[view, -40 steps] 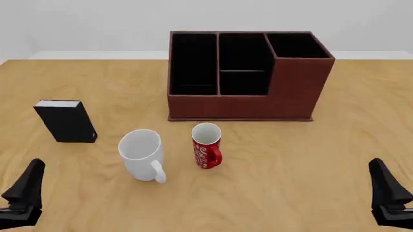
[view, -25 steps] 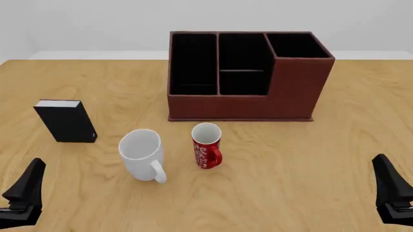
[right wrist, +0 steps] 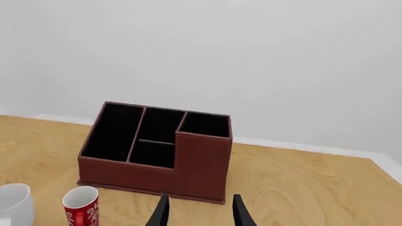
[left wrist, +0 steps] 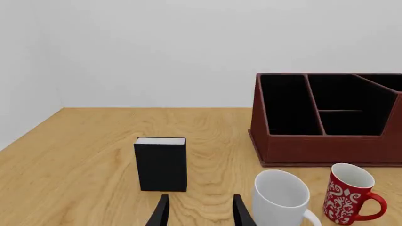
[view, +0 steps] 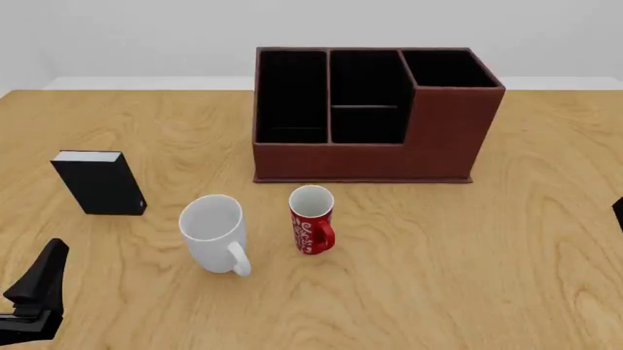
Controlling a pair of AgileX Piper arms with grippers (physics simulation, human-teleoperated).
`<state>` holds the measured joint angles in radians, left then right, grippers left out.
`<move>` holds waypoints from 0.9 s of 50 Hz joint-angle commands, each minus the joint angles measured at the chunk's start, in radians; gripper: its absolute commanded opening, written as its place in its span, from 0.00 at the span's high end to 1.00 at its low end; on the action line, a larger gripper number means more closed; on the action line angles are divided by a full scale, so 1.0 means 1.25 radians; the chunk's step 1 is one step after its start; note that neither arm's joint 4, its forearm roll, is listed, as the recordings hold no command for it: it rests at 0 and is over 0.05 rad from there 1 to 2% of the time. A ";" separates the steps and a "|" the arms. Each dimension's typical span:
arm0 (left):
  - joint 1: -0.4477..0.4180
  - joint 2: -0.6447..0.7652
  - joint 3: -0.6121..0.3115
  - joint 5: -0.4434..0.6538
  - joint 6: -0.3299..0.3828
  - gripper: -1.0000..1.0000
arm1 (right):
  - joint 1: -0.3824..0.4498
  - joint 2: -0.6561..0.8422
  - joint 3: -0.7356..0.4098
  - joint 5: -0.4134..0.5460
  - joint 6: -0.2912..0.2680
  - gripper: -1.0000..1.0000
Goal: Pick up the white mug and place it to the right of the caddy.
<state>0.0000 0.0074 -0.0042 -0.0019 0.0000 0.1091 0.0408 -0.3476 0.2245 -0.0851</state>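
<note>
**White mug stands untouched near the caddy**

The white mug (view: 215, 233) stands upright on the table (view: 438, 277), just left of the red mug (view: 313, 219) and in front of the caddy (view: 375, 117), apart from it. My left gripper (left wrist: 199, 212) hangs low with fingers parted, holding nothing. My right gripper (right wrist: 199, 212) is likewise spread and empty. A black box (view: 98, 182) stands further left.

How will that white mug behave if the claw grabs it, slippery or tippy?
The white mug looks glossy and rigid, so its wall will likely be slick and won't give. It stands upright and looks wide for its height, so it probably resists tipping. The red mug stands close beside it, so a sideways push might knock them together.
</note>
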 commanded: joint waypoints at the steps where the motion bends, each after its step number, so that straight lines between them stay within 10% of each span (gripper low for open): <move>1: 0.000 0.000 0.000 0.000 0.000 0.00 | 0.070 0.061 -0.165 0.067 -0.046 0.00; 45: 0.000 0.000 0.000 0.000 0.000 0.00 | 0.374 0.458 -0.553 0.215 -0.245 0.00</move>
<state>0.0000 0.0075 -0.0043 -0.0019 0.0000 0.4957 0.5069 -0.9646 0.4671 -0.3515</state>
